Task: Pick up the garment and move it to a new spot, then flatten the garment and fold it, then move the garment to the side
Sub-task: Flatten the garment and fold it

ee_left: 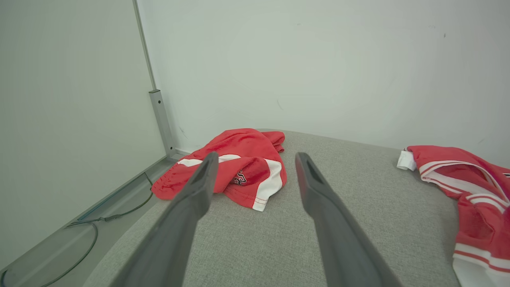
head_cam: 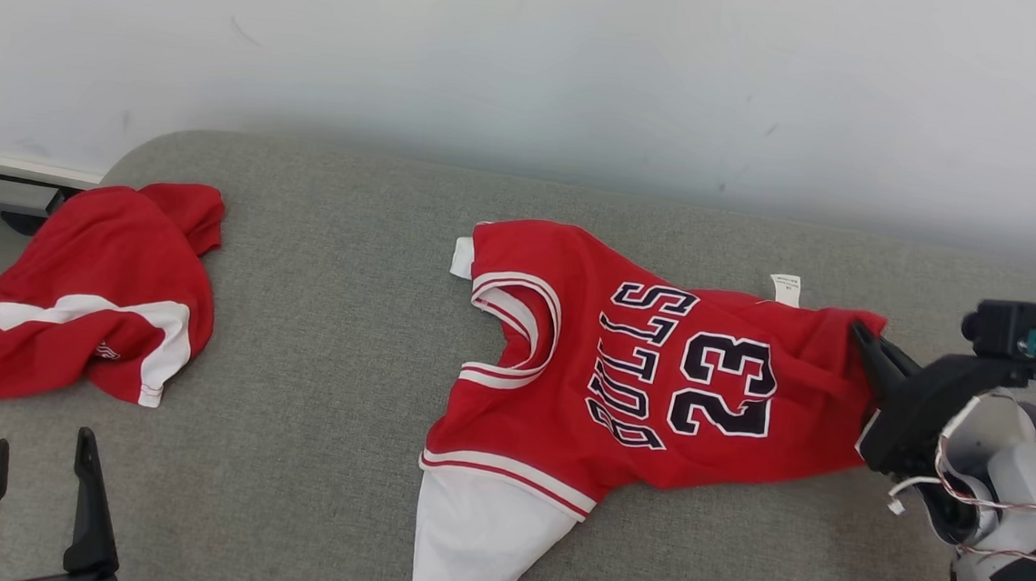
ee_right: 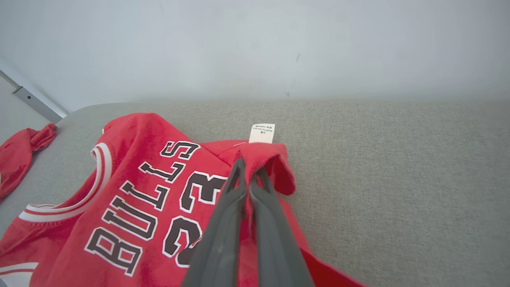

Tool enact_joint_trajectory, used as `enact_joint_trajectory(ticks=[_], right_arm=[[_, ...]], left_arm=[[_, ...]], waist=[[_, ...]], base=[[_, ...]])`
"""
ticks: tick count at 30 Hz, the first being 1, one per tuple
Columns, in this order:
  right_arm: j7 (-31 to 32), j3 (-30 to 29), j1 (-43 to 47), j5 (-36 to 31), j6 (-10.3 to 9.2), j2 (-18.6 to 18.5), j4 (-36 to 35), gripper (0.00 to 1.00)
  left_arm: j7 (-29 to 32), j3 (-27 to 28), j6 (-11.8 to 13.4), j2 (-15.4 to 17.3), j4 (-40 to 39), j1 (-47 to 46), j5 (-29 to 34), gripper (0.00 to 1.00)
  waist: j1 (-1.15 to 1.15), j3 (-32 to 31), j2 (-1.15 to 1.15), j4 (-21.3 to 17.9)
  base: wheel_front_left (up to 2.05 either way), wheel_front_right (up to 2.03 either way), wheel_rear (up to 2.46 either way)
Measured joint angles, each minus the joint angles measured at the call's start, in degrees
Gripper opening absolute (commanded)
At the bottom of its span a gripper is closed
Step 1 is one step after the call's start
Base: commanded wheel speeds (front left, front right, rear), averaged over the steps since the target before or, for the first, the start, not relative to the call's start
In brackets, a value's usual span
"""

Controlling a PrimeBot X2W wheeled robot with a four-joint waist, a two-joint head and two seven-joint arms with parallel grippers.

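Note:
The garment is a red jersey printed BULLS 23 with white sleeves, lying spread on the grey cushion, its collar toward the left. My right gripper is shut on the garment's hem at its right end. In the right wrist view the fingers pinch a raised fold of the garment, just below its white label. My left gripper stands open at the lower left, nothing between its fingers. In the left wrist view its gripper points across the cushion, and the garment's collar shows at the right.
A second red cloth with a white stripe lies crumpled at the cushion's left end, also seen ahead of the left fingers. The grey cushion ends at a white wall behind. A floor cable runs beside the cushion's left edge.

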Motion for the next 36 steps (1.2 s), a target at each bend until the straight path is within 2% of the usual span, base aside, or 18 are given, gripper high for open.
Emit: enact_joint_trajectory(ticks=[6, 10, 13, 19, 28, 29, 30, 36], right_arm=[[0.4, 4.9, -2.5, 1.6, 0.00, 2.2, -3.2, 0.00], [0.2, 7.5, -4.5, 1.1, -0.01, 4.2, -1.2, 0.00], [-1.3, 8.8, -8.0, -2.3, -0.01, 4.1, 3.5, 0.00], [-3.1, 8.5, -14.7, -2.6, -0.02, 6.3, 12.2, 0.00], [-13.1, 6.6, -23.6, -7.8, -0.02, 7.6, 30.1, 0.02], [-14.2, 6.4, -24.2, -8.5, -0.02, 7.6, 31.8, 0.46], [-15.5, 6.2, -24.6, -9.3, -0.02, 7.5, 32.8, 1.00], [-18.9, 5.9, -25.3, -11.2, -0.02, 8.5, 34.9, 1.00]], left_arm=[[0.0, 0.4, -0.9, -0.3, 0.6, -0.2, 0.4, 1.00], [0.0, 0.5, -1.4, -0.7, 0.9, -0.5, 0.5, 1.00], [0.0, 0.3, -1.9, -1.1, 1.3, -1.0, 0.6, 1.00], [0.0, -0.4, -2.7, -1.8, 2.0, -2.0, 0.9, 1.00], [0.0, -2.2, -4.4, -3.1, 3.6, -4.0, 1.7, 1.00], [0.0, -2.3, -4.4, -3.3, 3.7, -4.2, 1.8, 1.00], [0.0, -2.4, -4.5, -3.4, 3.9, -4.4, 1.8, 1.00], [0.0, -2.3, -5.0, -3.9, 4.5, -5.1, 2.4, 1.00]], waist=[[0.00, -0.2, 0.00, 0.4], [0.00, -0.1, 0.00, 0.6], [0.00, 0.1, 0.00, 0.9], [0.00, 0.5, 0.00, 1.6], [0.00, 1.4, 0.00, 3.4], [0.00, 1.5, 0.00, 3.7], [0.00, 1.6, 0.00, 3.9], [0.00, 2.1, 0.00, 4.0]], base=[[0.00, 0.00, 0.00], [0.00, 0.00, 0.00], [0.00, 0.00, 0.00], [0.00, 0.00, 0.00], [0.00, 0.00, 0.00], [0.00, 0.00, 0.00], [0.00, 0.00, 0.00], [0.00, 0.00, 0.00]])
